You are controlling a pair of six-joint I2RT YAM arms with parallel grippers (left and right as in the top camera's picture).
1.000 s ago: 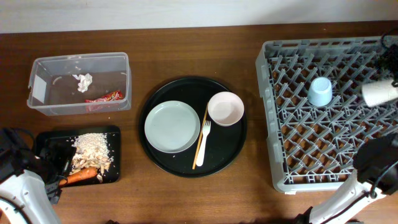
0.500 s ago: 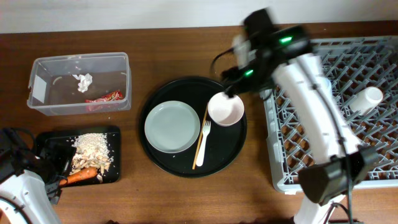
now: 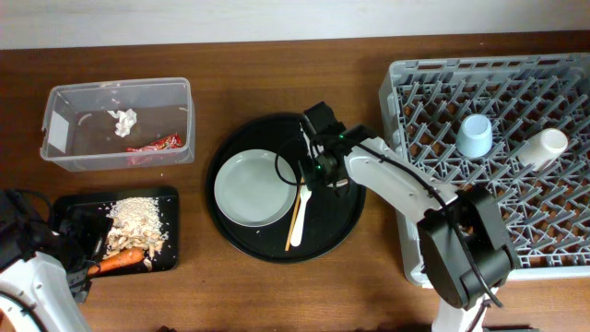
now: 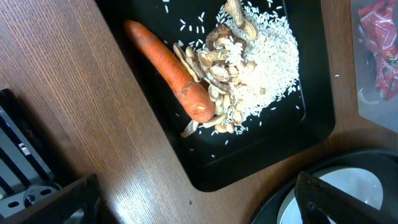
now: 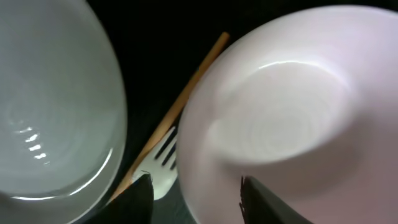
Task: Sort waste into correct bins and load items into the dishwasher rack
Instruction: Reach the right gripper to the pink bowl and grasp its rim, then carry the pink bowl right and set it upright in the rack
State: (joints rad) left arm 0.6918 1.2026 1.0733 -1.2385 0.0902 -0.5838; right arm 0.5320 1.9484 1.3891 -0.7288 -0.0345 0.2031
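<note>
My right gripper is low over the large round black tray, open, its fingers astride the near rim of the pink bowl, which it mostly hides in the overhead view. Beside it lie the grey-green plate, white fork and chopstick. The blue cup and cream cup are in the grey rack. My left gripper is open and empty by the shallow black tray holding rice and a carrot.
The clear tub at the back left holds the white tissue and the red wrapper. The round black tray lies between the tub and the rack. My right arm stretches from the rack's front corner across the tray.
My right arm has swung from the rack to the round tray and come down around the pink bowl's rim. The cream cup now lies in the rack. The left arm has not moved.
</note>
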